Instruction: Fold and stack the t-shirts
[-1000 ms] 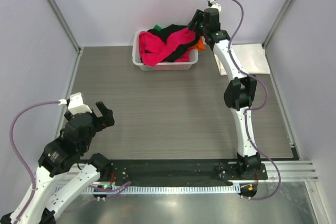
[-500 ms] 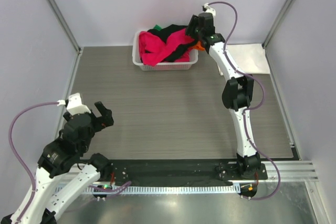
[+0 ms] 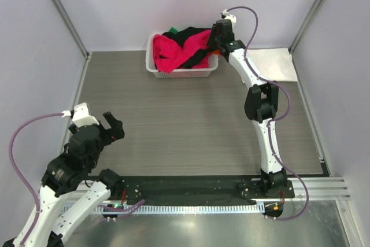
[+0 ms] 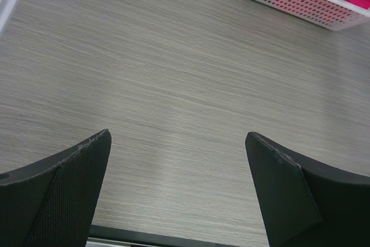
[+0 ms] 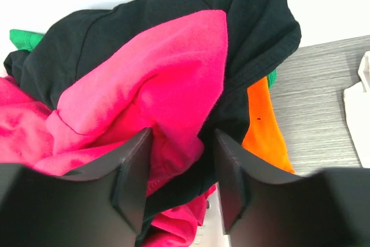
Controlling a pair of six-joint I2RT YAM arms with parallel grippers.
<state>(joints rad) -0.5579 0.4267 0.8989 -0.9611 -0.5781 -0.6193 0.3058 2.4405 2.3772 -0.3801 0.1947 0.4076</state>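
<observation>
straddling a raised fold of the bright pinkish-red cloth t-shirt [image 5: 167,85], the right tool [image 5: 180,143] stands half spread, jaws either side of the cloth; a pinch cannot be confirmed. the shirt lies heaped with a black cloth t-shirt [image 5: 254,27] and an orange cloth t-shirt [image 5: 266,131] in the white slotted plastic basket [image 3: 185,73] at the far edge of the grey surface [image 3: 173,120]. it looks light, limp and likely to drag its neighbours; a bunched ridge suits gripping. the left tool [image 4: 177,140] hangs wide apart, empty.

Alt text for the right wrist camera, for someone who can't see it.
The right hand straddles a fold of the pink shirt. A black shirt lies behind it, an orange shirt to the right, green cloth far left.
</observation>
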